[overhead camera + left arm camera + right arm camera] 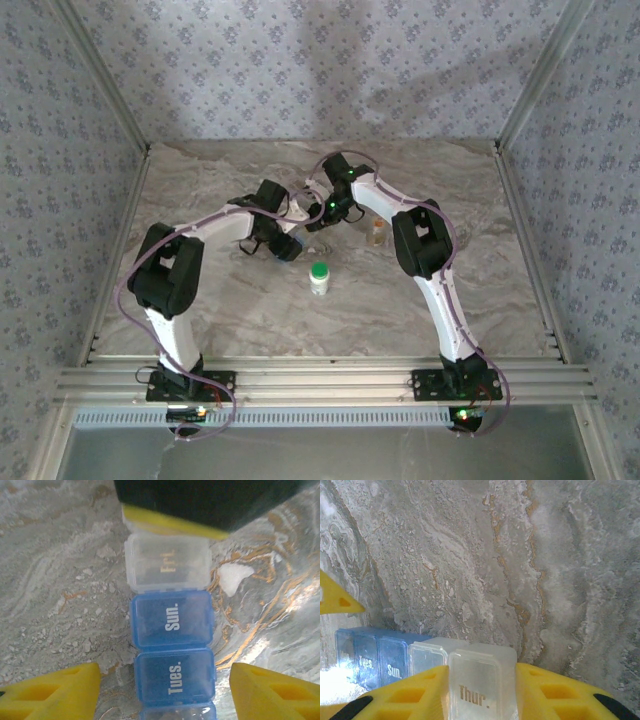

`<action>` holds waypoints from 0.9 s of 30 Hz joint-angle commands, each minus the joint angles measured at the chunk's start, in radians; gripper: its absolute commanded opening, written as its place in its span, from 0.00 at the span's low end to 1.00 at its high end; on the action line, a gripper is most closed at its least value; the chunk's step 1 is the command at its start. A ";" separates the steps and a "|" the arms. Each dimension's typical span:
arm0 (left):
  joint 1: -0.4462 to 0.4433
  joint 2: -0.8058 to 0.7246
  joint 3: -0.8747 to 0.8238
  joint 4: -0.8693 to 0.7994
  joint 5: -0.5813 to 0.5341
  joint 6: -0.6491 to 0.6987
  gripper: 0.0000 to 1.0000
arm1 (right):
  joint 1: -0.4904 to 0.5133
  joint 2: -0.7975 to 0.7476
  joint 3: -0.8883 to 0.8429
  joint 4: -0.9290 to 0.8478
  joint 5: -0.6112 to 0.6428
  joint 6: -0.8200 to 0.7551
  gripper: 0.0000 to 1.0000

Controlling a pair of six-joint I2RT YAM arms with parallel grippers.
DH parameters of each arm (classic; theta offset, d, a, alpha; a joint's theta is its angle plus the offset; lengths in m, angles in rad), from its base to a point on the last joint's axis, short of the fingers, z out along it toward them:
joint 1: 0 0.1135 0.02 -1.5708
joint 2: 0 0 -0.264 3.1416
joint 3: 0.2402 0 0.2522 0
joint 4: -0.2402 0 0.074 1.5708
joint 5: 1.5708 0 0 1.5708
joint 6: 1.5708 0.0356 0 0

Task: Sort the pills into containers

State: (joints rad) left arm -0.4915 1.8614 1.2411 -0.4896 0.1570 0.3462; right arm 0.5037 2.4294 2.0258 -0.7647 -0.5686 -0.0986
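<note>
Marble-patterned table, floral walls. Strip-shaped pill organizer of blue and clear plastic boxes lies central, slightly toward the far edge, visible lids closed. Right gripper clamps its clear Thur. end. Left gripper straddles it, wide. White green-capped bottle is capped, so sorting is probably unstarted.

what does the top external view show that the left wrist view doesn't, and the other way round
Top external's extras: a white plastic bottle with a green cap and a small amber vial. Left wrist's extras: lid labels Fri., Sun., Tues. on the blue and clear plastic pill organizer. Shared: the grey marbled tabletop.
</note>
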 commanded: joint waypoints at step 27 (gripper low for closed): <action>0.067 0.062 0.098 -0.110 0.111 -0.092 0.29 | 0.008 0.061 -0.024 -0.142 0.267 -0.009 0.37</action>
State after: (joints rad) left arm -0.4679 1.9190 1.3056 -0.5503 0.2062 0.2958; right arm 0.5106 2.4290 2.0346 -0.7815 -0.5175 -0.0978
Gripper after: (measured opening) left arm 0.314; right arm 0.376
